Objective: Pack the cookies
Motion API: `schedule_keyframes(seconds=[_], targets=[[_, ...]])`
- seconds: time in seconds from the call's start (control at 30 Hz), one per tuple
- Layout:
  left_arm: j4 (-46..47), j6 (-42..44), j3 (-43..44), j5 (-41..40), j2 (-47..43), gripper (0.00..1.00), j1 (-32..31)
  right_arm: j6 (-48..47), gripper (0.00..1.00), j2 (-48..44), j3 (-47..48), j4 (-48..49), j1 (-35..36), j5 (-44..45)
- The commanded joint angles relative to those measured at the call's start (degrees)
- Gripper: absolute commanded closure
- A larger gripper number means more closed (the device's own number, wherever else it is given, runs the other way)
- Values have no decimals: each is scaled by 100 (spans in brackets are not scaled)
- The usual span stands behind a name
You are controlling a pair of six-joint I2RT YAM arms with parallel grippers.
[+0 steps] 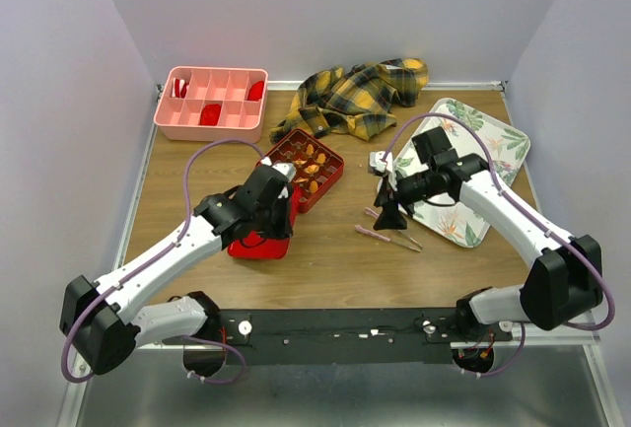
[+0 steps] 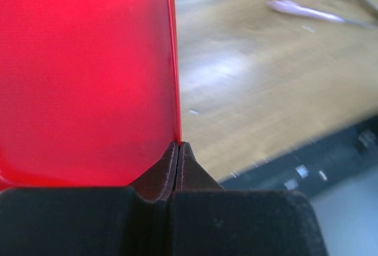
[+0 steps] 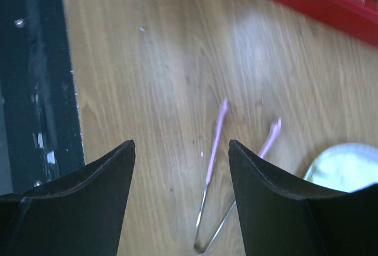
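The left gripper (image 2: 179,146) is clenched on the thin edge of the red lid (image 2: 88,73), which is held up in the air, near-left of the red gridded box (image 1: 335,164). The cookies (image 1: 312,169) sit in that box's compartments. Swinging the lid over likely calls for a firm pinch and a slow arc, so the box does not slide. The right gripper (image 3: 181,143) hangs released above the tongs (image 3: 215,149).

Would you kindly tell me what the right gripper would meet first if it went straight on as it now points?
Probably the tongs, lying on the table between the open fingers of the right gripper; depth is unclear, so it might touch bare wood first.
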Motion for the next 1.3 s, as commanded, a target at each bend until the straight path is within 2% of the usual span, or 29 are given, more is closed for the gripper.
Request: schedule_keyframes(seconds=[0.0, 0.07, 0.13, 0.23, 0.37, 0.63, 0.8, 0.97, 1.13, 1.27], targets=[[-23, 764, 465, 1633, -209, 100, 47, -2291, 28, 266, 801, -1559, 64, -1303], [-128, 913, 649, 2266, -192, 100, 56, -3438, 23, 467, 1127, -2322, 64, -1496], [-225, 1037, 912, 2827, -130, 100, 65, -3743, 23, 600, 1626, -2606, 72, -1594], [-260, 976, 1246, 3312, -121, 100, 91, -3797, 21, 855, 2146, -2853, 64, -1734], [160, 642, 1493, 4339, -174, 100, 266, -3815, 20, 803, 2429, -2757, 55, -1647], [1022, -17, 1257, 6037, -341, 100, 828, -4017, 20, 785, 2772, -2889, -60, -1716], [2295, -955, 923, 6486, -464, 100, 882, -4271, 18, 960, 2965, -3240, -7, -2550], [3648, -1828, 676, 6785, -490, 100, 899, -4175, 18, 1198, 3255, -3311, 204, -2762], [4098, -2109, 615, 6890, -490, 100, 979, -4341, 20, 1312, 3265, -3644, 415, -3000], [4905, -2679, 465, 7031, -482, 100, 1049, -4483, 22, 1321, 3142, -3829, 485, -3105]])
